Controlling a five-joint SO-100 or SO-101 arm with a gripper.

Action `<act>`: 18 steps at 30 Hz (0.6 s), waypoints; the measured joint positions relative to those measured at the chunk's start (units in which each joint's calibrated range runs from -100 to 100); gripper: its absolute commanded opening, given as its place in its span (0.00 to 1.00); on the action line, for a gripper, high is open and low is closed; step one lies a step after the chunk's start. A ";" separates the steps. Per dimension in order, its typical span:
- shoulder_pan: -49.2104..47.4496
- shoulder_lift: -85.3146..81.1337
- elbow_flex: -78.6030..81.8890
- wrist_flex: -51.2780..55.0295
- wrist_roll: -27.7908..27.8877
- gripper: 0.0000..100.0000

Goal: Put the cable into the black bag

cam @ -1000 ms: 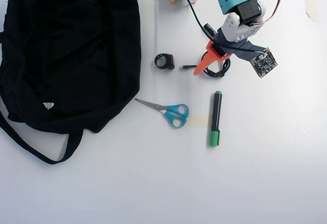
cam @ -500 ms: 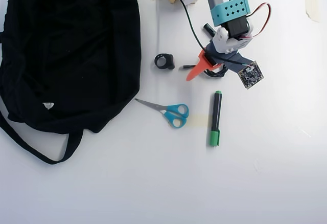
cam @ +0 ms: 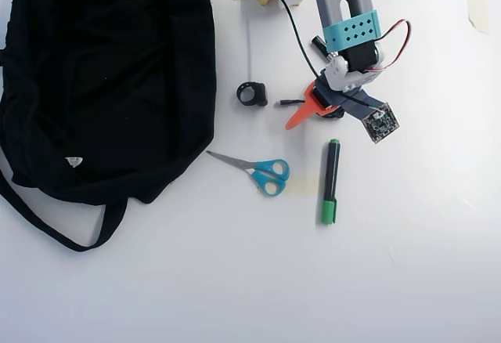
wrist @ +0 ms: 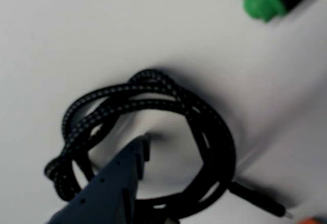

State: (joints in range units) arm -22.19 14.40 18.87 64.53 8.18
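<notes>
Cable (wrist: pixel 204 132) loops are lying coiled on the white desk (cam: pixel 407 265), and in the wrist view the grey finger (wrist: pixel 120 178) is reaching down inside the coil while the orange one is only just showing at the lower right corner. The gripper (cam: pixel 309 110) is standing released, its fingers spread with a strand of the coil between them and not clenched on it. In the overhead view the arm is covering most of the cable, whose short plug end (cam: pixel 286 102) is sticking out to the left of the orange finger (cam: pixel 301 110). The black bag (cam: pixel 102 84) is lying well to the left of the cable, its strap (cam: pixel 55 229) trailing below it. A small black ring clip (cam: pixel 252 93) is sitting between the bag and the cable. Blue-handled scissors (cam: pixel 262 172) are lying below the clip, and a green-capped marker (cam: pixel 330 180) is lying just below the gripper.
</notes>
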 measured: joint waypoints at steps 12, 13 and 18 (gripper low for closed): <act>1.03 0.42 -0.16 -1.98 -0.15 0.33; 1.03 0.42 -0.16 -1.98 -0.10 0.30; 1.03 0.42 -0.16 -1.98 -0.10 0.13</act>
State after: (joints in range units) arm -21.16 14.82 18.71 62.56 8.08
